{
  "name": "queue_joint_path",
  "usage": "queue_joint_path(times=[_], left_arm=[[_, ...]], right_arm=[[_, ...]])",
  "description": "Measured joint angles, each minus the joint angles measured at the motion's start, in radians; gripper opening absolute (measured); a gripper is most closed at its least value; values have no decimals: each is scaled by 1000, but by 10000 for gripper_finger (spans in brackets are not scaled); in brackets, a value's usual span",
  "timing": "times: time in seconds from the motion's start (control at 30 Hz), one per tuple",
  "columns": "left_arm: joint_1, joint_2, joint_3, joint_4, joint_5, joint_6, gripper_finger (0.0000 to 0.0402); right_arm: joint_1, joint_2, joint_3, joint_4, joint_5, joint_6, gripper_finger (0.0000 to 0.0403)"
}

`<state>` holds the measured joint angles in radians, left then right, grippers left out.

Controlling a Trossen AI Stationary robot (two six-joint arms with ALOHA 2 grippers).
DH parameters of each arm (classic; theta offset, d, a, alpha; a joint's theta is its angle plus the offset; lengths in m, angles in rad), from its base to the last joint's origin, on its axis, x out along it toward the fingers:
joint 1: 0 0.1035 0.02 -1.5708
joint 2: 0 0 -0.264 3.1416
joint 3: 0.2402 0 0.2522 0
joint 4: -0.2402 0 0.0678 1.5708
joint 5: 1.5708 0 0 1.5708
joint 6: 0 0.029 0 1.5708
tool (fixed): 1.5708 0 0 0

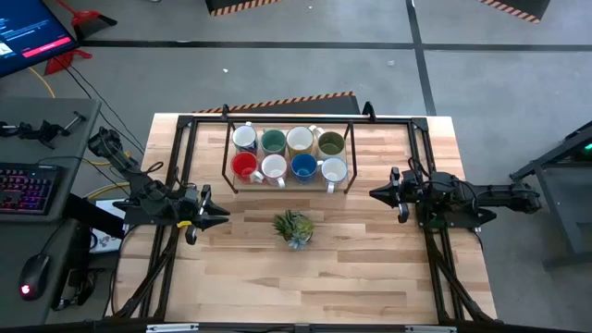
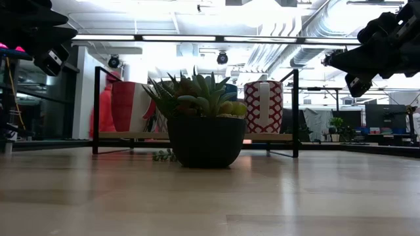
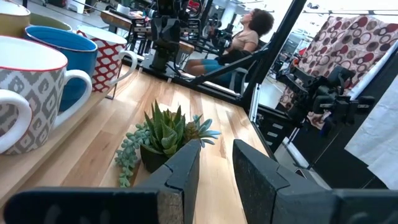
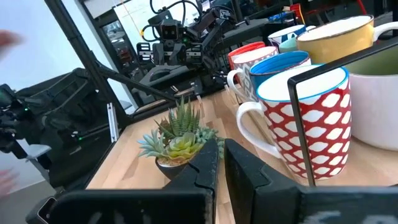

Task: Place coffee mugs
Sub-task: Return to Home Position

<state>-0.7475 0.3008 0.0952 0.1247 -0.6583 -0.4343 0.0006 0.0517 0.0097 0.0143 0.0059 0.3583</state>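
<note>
Eight mugs (image 1: 274, 167) on shelf (image 1: 228, 157); left tool (image 1: 223, 219), right tool (image 1: 374, 194) flank plant (image 1: 293, 228).

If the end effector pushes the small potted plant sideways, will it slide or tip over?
Probably slide: the dark pot looks wide and low, on the smooth table. The trailing stems seem soft and may bend or snag.

Left arm (image 1: 148, 190), right arm (image 1: 481, 196): matte black, jointed, chunky housings. Left fingers (image 3: 183, 177) dark, flat, tapering. Yellow patch by left wrist, possibly label.
</note>
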Motion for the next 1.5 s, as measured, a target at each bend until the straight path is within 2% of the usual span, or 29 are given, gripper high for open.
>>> queue_joint_path(times=[0.33,0.47,0.5,0.57,0.73,0.87,1.0,1.07,1.2,1.4,1.5], left_arm=[[0,0,0,0,-1,21,88],[15,-29,0,44,-131,127,88],[29,-44,0,60,-134,174,88],[60,-80,0,88,-61,275,88],[205,-163,0,100,238,465,88],[382,-199,0,88,319,421,88],[534,-204,0,24,495,346,88],[581,-212,0,-6,533,336,88],[633,-295,-5,-87,543,307,88],[729,-299,-80,26,642,261,88],[755,-297,-84,-39,693,234,88]], right_arm=[[0,0,0,-1,0,1,14],[0,0,0,-1,0,1,14],[0,0,0,-1,0,1,14],[0,0,0,-2,0,1,14],[0,0,0,-2,0,1,14],[0,0,0,-2,0,1,14],[0,0,0,-2,0,1,14],[0,0,0,-2,0,1,14],[0,0,0,-2,0,1,14],[0,0,0,-2,1,0,14],[0,1,0,-2,1,0,14]])
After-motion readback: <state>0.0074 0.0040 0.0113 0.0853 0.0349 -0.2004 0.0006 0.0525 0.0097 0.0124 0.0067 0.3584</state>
